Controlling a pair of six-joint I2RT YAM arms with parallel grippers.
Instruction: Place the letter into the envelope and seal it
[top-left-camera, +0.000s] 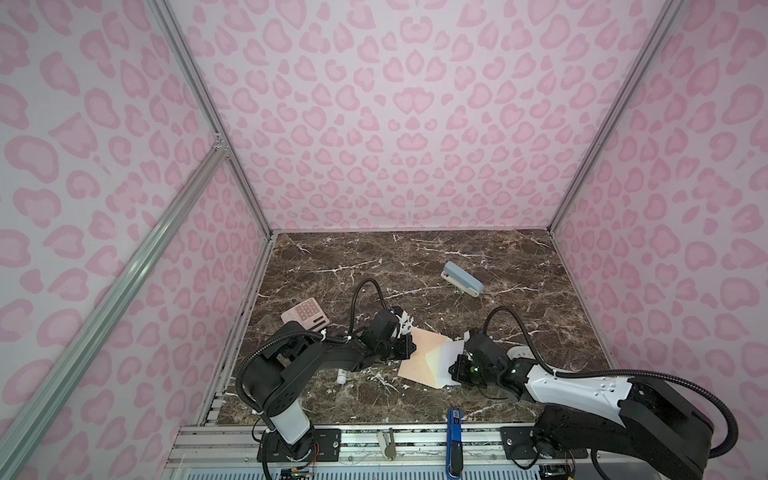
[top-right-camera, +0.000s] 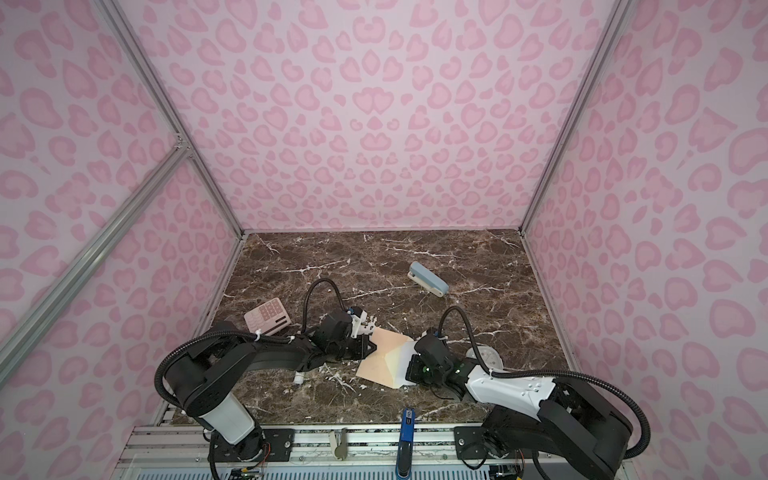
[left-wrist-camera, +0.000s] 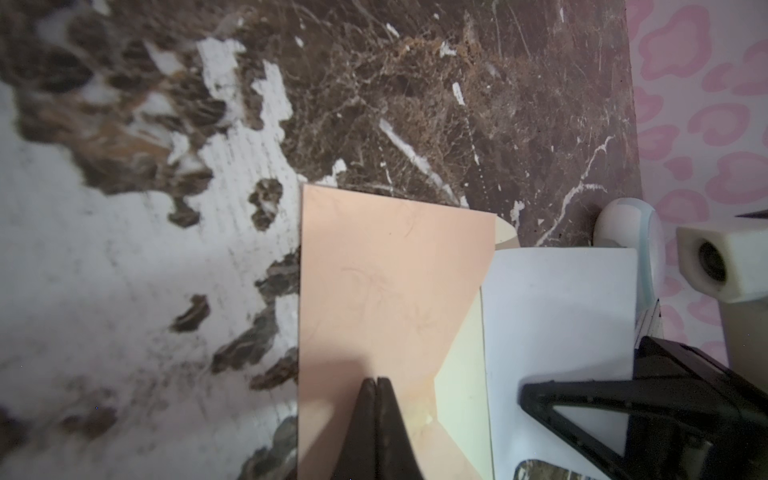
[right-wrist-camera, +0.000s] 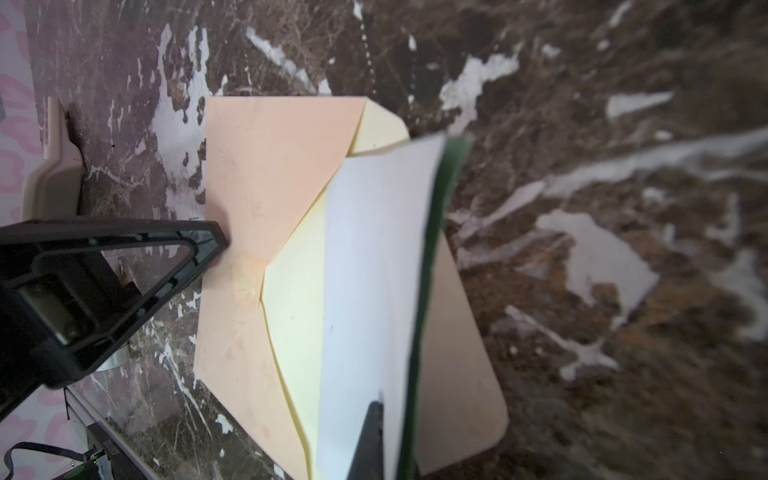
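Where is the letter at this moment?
In both top views the letter sits just right of centre near the table's front edge, pinched in the right gripper, its free edge over the open cream mouth of the envelope.

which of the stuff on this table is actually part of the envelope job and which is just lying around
Part of the job:
- envelope
- letter
- left gripper, shut, tips down on the envelope
- right gripper, shut on the letter

Just lying about:
- pink calculator
- blue stapler
- small white tube
- round white item
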